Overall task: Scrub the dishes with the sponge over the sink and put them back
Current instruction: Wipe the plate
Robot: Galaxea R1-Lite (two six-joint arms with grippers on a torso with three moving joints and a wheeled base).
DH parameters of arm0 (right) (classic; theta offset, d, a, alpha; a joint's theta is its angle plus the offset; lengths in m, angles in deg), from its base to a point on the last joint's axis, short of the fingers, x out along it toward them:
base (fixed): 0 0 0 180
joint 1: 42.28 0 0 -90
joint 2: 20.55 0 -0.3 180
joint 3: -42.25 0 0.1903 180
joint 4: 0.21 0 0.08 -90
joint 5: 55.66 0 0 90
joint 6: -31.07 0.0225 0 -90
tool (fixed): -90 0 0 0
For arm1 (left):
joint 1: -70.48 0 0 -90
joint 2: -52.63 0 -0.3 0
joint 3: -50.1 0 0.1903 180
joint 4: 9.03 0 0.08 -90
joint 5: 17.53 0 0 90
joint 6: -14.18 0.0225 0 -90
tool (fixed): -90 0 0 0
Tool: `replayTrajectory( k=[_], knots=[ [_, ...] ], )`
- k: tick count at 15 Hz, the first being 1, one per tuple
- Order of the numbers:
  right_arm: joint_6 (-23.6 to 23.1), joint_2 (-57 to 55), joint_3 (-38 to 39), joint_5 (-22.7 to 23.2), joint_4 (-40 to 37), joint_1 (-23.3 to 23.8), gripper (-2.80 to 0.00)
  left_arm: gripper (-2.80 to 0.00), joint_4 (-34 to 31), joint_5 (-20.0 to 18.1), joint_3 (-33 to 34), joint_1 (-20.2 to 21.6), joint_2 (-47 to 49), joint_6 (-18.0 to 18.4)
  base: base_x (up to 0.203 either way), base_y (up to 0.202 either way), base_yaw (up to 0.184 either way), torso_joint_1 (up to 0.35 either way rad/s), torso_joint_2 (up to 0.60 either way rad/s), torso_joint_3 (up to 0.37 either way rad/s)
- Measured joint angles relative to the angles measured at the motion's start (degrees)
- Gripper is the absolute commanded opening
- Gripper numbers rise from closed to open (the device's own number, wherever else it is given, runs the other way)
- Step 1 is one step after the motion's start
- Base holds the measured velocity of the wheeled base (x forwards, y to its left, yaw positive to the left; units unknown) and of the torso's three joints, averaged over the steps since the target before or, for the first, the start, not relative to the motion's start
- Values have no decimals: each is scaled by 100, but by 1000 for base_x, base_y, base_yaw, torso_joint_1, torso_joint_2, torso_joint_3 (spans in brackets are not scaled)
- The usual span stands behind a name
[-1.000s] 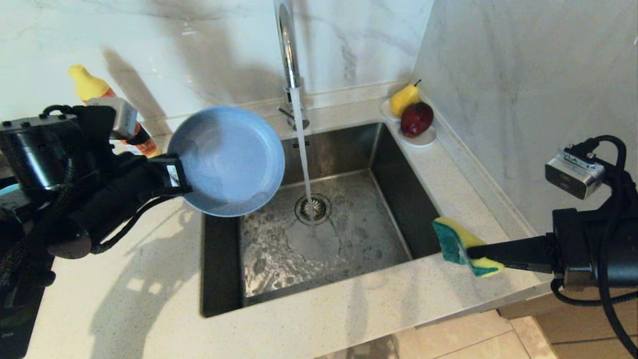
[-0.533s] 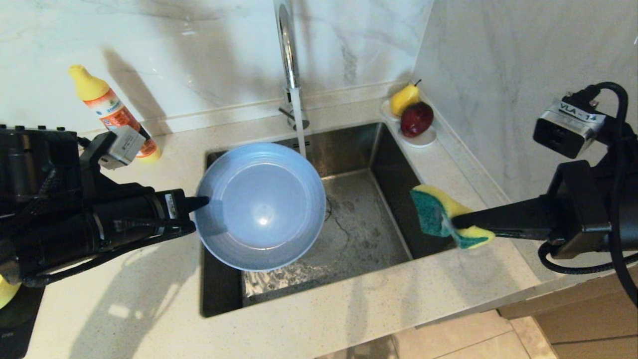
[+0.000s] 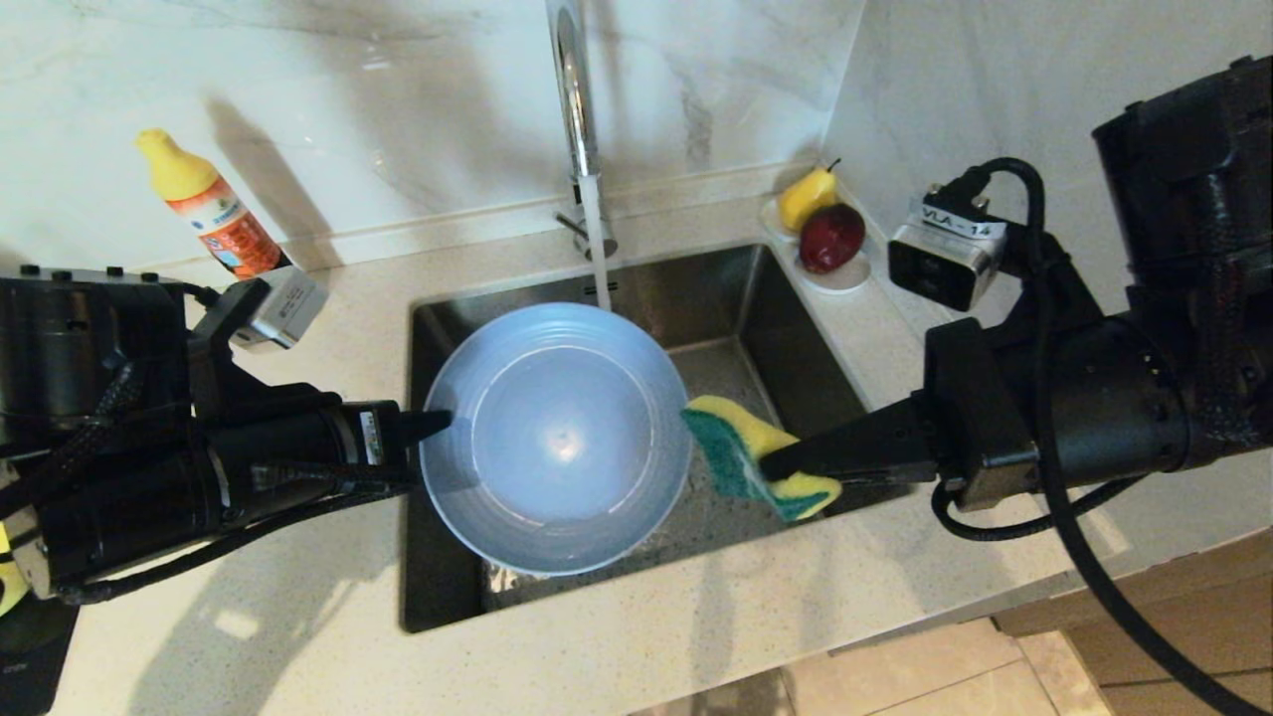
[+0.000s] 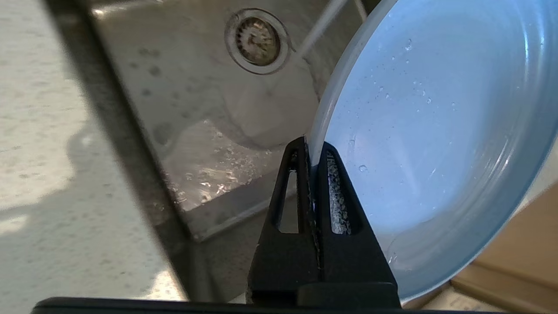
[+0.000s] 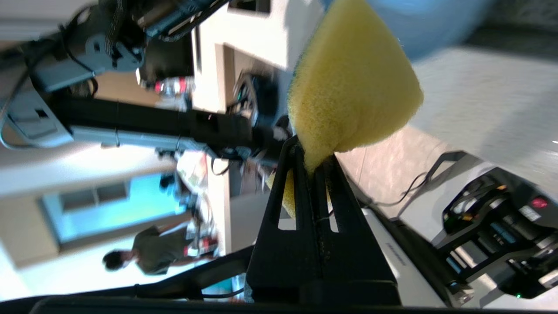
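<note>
My left gripper (image 3: pixel 438 423) (image 4: pixel 311 155) is shut on the rim of the grey-blue plate (image 3: pixel 555 438) (image 4: pixel 431 131), holding it face up and roughly level over the sink (image 3: pixel 776 328). Water drops dot the plate's inner face. My right gripper (image 3: pixel 771 462) (image 5: pixel 313 159) is shut on the sponge (image 3: pixel 756 457) (image 5: pixel 351 85), yellow side up with the green pad facing the plate. The sponge's edge sits right beside the plate's right rim, over the basin. The other dishes are out of view.
The chrome tap (image 3: pixel 575 109) runs a stream of water (image 3: pixel 595 244) that falls behind the plate's far rim. An orange bottle with a yellow cap (image 3: pixel 214 214) stands at the back left. A small white dish with a pear and an apple (image 3: pixel 820 234) sits at the back right corner.
The left arm has swung the plate from a tilted hold at the sink's left edge to level over the basin. The right arm has carried the sponge leftward to the plate's rim.
</note>
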Motion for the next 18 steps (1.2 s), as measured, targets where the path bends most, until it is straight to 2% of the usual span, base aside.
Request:
replayTrajectory(
  k=[6, 8, 10, 12, 18],
  knots=[
    [-6, -728, -674, -15, -309, -539, -280, -280, 169, 79, 59, -298, 63, 66, 0, 0, 0, 0, 0, 0],
    [-3, -949, -824, -47, -362, -654, -280, -280, 507, 415, 61, -345, 153, 106, 0, 0, 0, 0, 0, 0],
    [-6, -1261, -1003, -275, -443, -754, -280, -280, 821, 702, 61, -464, 245, 145, 0, 0, 0, 0, 0, 0],
    [20, -1593, -1254, -483, -559, -809, -280, -280, 846, 758, 63, -565, 294, 154, 0, 0, 0, 0, 0, 0],
    [57, -2318, -1907, -515, -712, -882, -280, -280, 1226, 829, 243, -804, 368, 212, 0, 0, 0, 0, 0, 0]
  ],
)
